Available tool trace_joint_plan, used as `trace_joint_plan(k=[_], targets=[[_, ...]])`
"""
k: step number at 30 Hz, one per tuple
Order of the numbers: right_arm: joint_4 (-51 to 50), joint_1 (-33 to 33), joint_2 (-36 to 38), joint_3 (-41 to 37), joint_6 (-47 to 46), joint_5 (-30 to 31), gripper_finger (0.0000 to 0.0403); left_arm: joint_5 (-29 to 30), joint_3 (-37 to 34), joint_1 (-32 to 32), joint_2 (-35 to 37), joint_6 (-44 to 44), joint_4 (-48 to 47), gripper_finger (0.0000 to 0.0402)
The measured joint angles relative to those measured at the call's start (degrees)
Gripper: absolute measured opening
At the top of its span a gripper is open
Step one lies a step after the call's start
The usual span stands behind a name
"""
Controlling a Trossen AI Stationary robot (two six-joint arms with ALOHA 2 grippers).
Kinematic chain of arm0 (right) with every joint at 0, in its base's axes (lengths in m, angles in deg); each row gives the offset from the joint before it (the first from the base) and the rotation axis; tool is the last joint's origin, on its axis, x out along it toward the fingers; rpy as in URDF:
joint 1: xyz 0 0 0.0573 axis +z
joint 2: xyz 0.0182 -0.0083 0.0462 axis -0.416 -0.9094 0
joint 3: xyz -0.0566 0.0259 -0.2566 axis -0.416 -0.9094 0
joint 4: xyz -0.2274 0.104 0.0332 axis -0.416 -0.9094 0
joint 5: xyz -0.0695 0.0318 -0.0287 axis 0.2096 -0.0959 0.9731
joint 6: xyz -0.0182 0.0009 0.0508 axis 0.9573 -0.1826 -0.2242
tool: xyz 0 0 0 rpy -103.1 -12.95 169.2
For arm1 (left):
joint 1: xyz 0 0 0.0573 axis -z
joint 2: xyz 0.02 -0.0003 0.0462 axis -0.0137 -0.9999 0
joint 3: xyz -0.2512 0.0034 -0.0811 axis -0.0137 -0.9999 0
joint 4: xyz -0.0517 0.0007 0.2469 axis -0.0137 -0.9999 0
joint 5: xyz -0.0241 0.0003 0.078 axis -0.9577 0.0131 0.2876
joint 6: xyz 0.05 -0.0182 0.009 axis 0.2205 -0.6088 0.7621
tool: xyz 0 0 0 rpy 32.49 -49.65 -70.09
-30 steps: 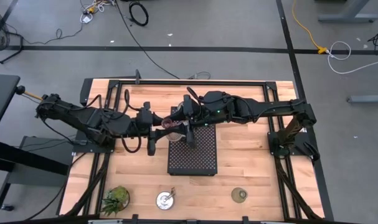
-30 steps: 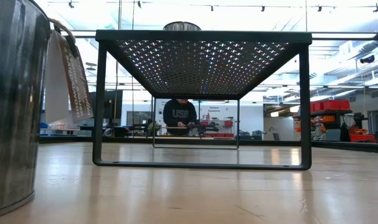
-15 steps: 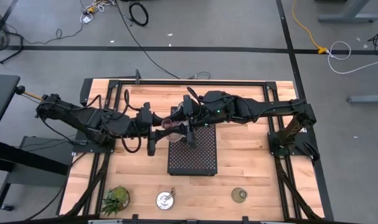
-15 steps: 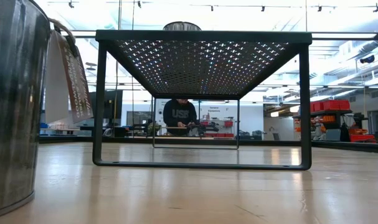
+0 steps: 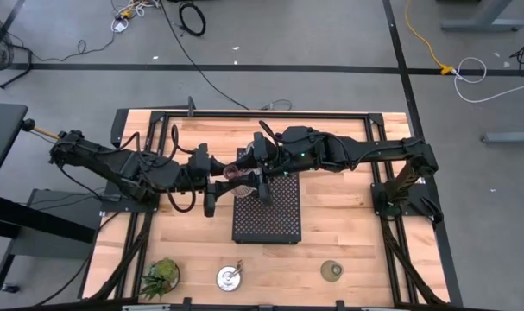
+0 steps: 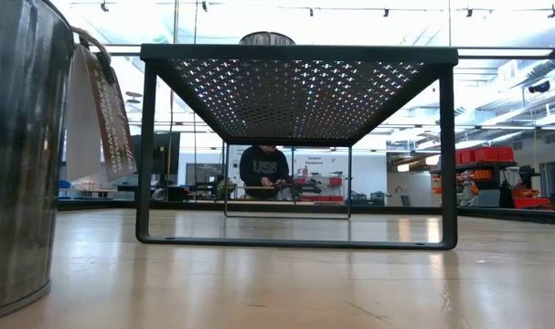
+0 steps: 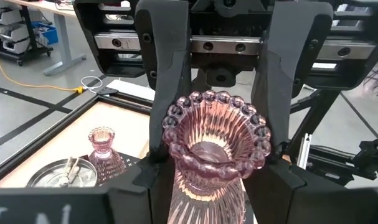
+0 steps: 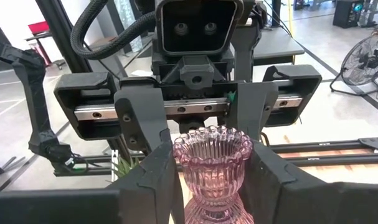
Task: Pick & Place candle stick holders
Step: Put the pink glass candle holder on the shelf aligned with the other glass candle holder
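Observation:
A translucent pink candle stick holder (image 7: 215,140) hangs upright in the air over the far end of the black perforated tray (image 5: 268,216), between my two grippers, which face each other. My right gripper (image 5: 249,171) is shut on it from the right. My left gripper (image 5: 225,180) comes from the left, slightly open, with its fingers close on either side of the holder's lower part. A second pink holder (image 7: 102,148) and a silvery one (image 7: 59,174) stand below. Another silvery holder (image 5: 230,277) and an olive-green one (image 5: 332,270) stand near the table's front edge. My right gripper pinches the pink holder's ribbed cup (image 7: 176,134) between its two fingers (image 7: 169,81), just under the beaded rim. It comes level from the table's right. The holder stands upright and clear of the tray. My left gripper: I cannot tell whether its fingers (image 7: 145,180) touch the holder's stem.
A spiky green plant (image 5: 160,276) stands at the table's near left corner. The tray is a raised stand on legs (image 6: 145,155), with a round object (image 6: 266,38) on top. A large metal vessel (image 6: 16,155) fills the low view's left. A person (image 6: 264,171) sits far behind.

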Motion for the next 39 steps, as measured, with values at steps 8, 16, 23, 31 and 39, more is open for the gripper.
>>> trace_joint_plan(k=[8,16,23,31,39], targets=[[-0.16,0.09,0.15,-0.04,0.36,0.18,0.0142,-2.61,0.00,0.00,0.04,3.24,-0.13,0.0174],[-1.40,-0.46,1.04,-0.15,1.10,0.26,0.0105,-3.85,0.09,-0.04,0.34,2.69,-1.03,0.0177],[-2.78,-0.87,2.05,-0.22,1.06,0.44,0.0105,-2.25,0.13,0.00,0.47,3.25,-2.17,0.0194],[-5.14,-0.90,2.34,-0.20,1.37,1.04,0.0105,-1.53,0.10,0.01,1.24,2.66,-6.81,0.0197],[-10.86,-1.14,5.48,-0.17,2.34,5.86,0.0105,1.49,0.04,-0.04,3.56,1.43,-9.76,0.0197]])
